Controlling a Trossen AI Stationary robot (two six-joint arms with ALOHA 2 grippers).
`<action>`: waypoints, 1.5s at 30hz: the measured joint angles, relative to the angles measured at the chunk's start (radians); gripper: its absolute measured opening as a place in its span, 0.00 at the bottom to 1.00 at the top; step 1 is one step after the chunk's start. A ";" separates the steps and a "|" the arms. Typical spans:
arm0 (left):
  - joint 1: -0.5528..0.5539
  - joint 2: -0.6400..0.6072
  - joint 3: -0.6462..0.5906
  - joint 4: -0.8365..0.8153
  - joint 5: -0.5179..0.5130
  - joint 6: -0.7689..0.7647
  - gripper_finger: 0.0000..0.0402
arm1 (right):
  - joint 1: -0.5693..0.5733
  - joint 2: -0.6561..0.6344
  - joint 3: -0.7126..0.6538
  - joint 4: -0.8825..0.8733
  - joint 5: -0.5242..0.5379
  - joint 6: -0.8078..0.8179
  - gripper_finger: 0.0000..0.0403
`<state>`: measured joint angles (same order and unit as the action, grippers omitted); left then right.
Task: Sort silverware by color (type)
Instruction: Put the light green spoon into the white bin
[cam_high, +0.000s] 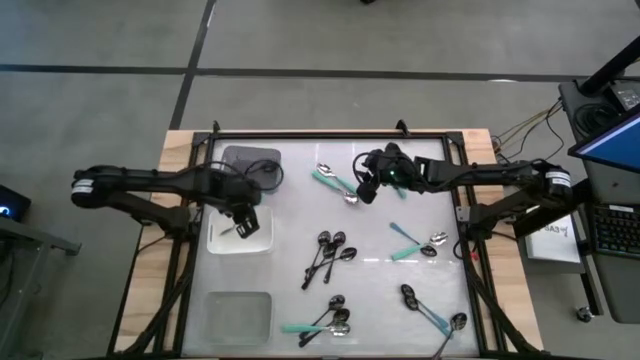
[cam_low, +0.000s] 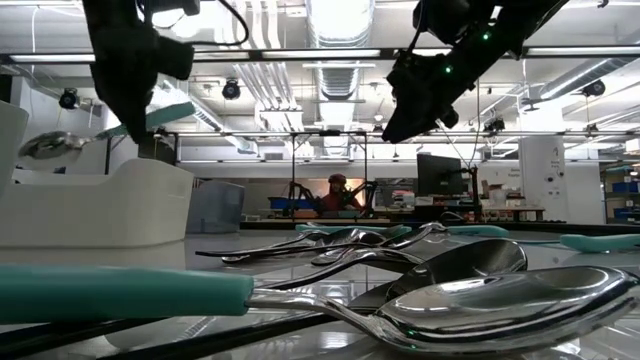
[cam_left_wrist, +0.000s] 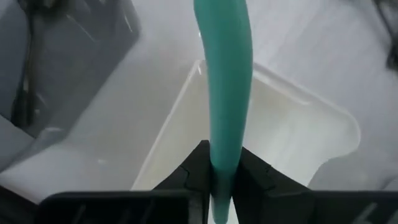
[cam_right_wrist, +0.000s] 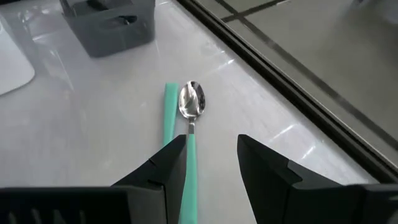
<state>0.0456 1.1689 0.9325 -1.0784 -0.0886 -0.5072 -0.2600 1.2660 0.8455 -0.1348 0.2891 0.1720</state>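
Left gripper pinched on a teal-handled spoon, over the white bin at table's left; bowl end cut off in wrist view. Right gripper parted, empty, above two teal-handled spoons at far centre.

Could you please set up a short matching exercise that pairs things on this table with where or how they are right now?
Things:
1. left gripper
2. right gripper
3. grey bin
4. clear bin

States:
A. near corner on the left arm's side
B. open, hanging above a silver-bowled teal spoon
C. far side, next to the white bin
D. shut on a teal-handled spoon over the white bin

Pairs: 1-D, 2-B, 3-C, 4-A
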 joint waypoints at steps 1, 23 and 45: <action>0.000 0.014 -0.001 -0.006 0.002 -0.003 0.12 | 0.000 0.000 0.000 -0.008 0.000 0.009 0.33; -0.008 0.199 0.255 0.200 -0.014 0.349 0.27 | 0.000 0.068 0.000 -0.111 -0.010 0.171 0.33; 0.161 0.765 0.468 0.587 0.023 0.880 0.27 | 0.036 0.037 0.000 -0.280 0.000 0.163 0.33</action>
<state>0.2068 1.9342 1.4001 -0.4911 -0.0652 0.3729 -0.2241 1.3033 0.8455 -0.4152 0.2893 0.3350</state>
